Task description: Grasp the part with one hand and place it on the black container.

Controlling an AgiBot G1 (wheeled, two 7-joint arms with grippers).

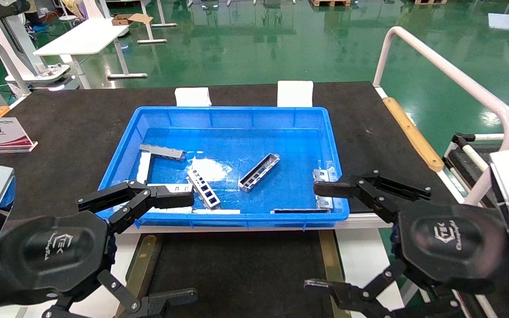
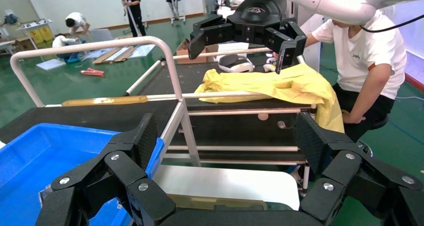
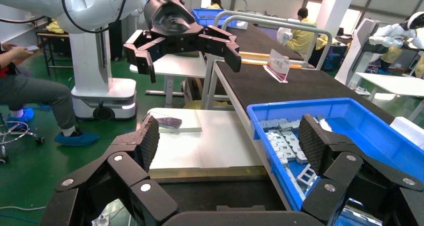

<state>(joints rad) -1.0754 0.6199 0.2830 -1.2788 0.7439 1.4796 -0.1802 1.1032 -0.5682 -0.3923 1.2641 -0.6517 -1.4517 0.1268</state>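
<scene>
Pre-grasp step, nothing picked yet. Both claws spread wide and empty, hovering at the near edge of the desk.

Left claw sits at roughly 7 o'clock from the blue bin, upper finger reaching over the bin's near-left rim. Right claw is at about 5 o'clock, upper finger over the bin's near-right corner. Each wrist view shows its own jaws wide apart with nothing between them and the other claw farther off, also spread.

The part: silver-grey channel with cut-outs, lying diagonally on the bin floor near centre, side walls up, clear of its neighbours. A second channel lies at 8 o'clock from it, close to the left claw. More metal pieces sit at the far-left, and flat plates at the right wall.

The black container is the dark tray with brass-coloured strips below the bin, at 6 o'clock, between the two claws. Looks bare.

Next move, my read: one claw goes in over the bin rim, wrist rotates so the jaws straddle the channel's narrow width across the side walls, then descends and closes. Diagonal lie means yaw alignment matters. Either arm looks able to reach. Then lift clear of the rim and bring it back toward 6 o'clock onto the tray.
</scene>
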